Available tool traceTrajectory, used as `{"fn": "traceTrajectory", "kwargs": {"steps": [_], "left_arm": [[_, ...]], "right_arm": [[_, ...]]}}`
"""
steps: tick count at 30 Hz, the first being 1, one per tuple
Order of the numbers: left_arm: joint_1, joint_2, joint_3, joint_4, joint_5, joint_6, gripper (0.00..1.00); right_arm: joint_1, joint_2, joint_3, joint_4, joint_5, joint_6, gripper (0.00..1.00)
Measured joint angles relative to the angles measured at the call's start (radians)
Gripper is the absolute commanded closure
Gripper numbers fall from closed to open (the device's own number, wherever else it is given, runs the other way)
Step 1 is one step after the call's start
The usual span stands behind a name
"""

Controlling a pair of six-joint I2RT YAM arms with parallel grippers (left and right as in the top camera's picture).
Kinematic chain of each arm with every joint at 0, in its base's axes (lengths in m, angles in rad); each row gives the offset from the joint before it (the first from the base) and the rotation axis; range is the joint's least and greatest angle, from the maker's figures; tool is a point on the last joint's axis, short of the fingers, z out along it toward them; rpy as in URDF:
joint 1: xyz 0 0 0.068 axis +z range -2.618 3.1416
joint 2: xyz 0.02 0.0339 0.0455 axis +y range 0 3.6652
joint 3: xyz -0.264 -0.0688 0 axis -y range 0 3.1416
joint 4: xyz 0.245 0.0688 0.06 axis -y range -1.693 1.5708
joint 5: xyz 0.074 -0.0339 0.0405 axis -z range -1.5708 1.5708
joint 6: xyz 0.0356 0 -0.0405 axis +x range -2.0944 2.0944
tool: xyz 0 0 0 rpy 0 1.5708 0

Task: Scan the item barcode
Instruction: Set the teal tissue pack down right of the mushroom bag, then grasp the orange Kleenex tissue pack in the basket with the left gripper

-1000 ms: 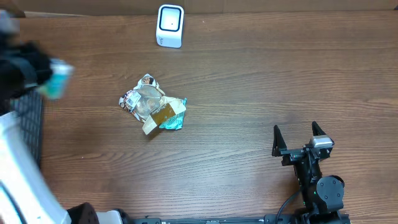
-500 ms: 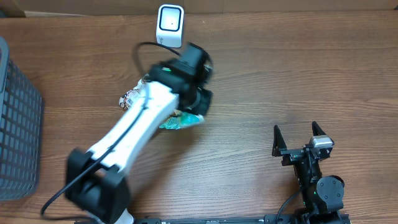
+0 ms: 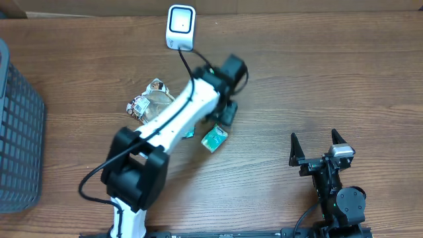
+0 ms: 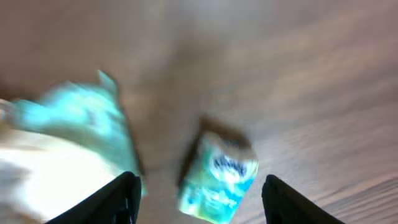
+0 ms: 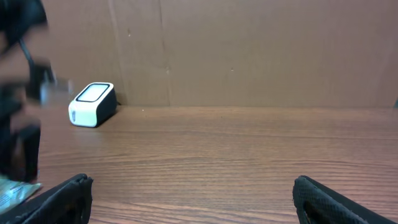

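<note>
The small teal carton point(image 3: 214, 137) is seen lying free just near-left of the open-jawed left gripper point(image 3: 229, 114); the right gripper point(image 3: 314, 136), also spread, is set well apart.

Soft, even light fills the overhead view, and shadows on the table point(image 3: 330, 79) are faint. The left wrist view is heavily motion-blurred: the teal carton point(image 4: 217, 177) smears at 6 o'clock, and the wrapper point(image 4: 50, 171) at 8 o'clock washes out to white. The right wrist view is sharp, except for a dark blur at 9 o'clock.
</note>
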Motion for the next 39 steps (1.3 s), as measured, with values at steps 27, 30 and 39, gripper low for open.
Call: {"fn": "traceTrajectory", "kwargs": {"steps": [27, 30, 39], "left_arm": [[1.491, -0.309, 0.157, -0.041, -0.013, -0.070, 0.27], [1.509, -0.238, 0.069, 0.019, -0.013, 0.011, 0.27], [1.542, -0.043, 0.038, 0.179, -0.017, 0.261, 0.22]], "right_arm": [[0.000, 0.000, 0.000, 0.000, -0.001, 0.000, 0.00], [0.000, 0.000, 0.000, 0.000, -0.001, 0.000, 0.00], [0.000, 0.000, 0.000, 0.000, -0.001, 0.001, 0.00]]}}
